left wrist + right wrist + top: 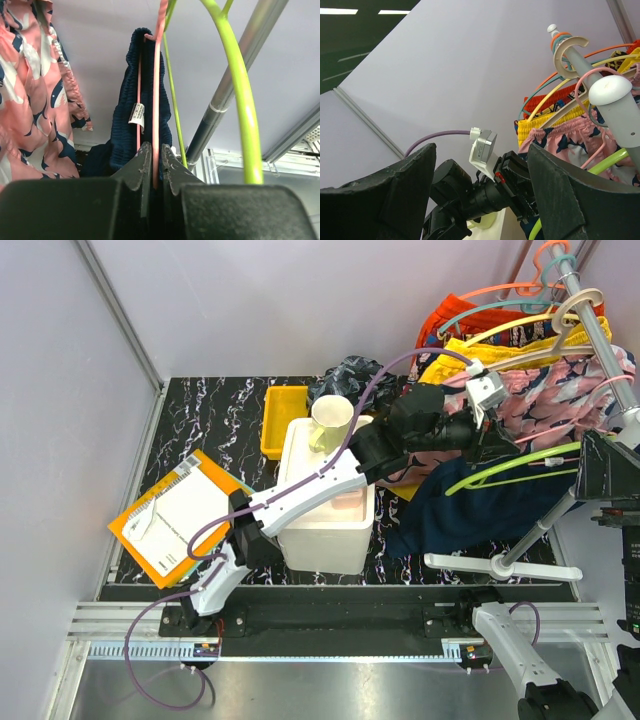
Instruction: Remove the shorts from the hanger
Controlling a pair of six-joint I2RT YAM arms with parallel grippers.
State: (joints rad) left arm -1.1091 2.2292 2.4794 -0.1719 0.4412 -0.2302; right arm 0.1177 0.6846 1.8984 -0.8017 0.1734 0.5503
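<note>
The left gripper (155,159) clenches a pink hanger (156,75) carrying the navy shorts (125,120) at the right-hand rack (600,335); the right gripper (481,150) gapes empty. A crumpled black plastic bag lies on the far table (220,410).

White partitions (60,390) and aluminium rail (105,620) suggest a lab.

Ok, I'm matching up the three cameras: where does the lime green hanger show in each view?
Top external: the green hanger is right of centre, over dark cloth.
Left wrist: right half, a tall arc, right of the pink hanger that the left tool is shut on.
Right wrist: lower right, below the floral shorts.
Shared landmark: the floral shorts, also at top right and far left.
</note>
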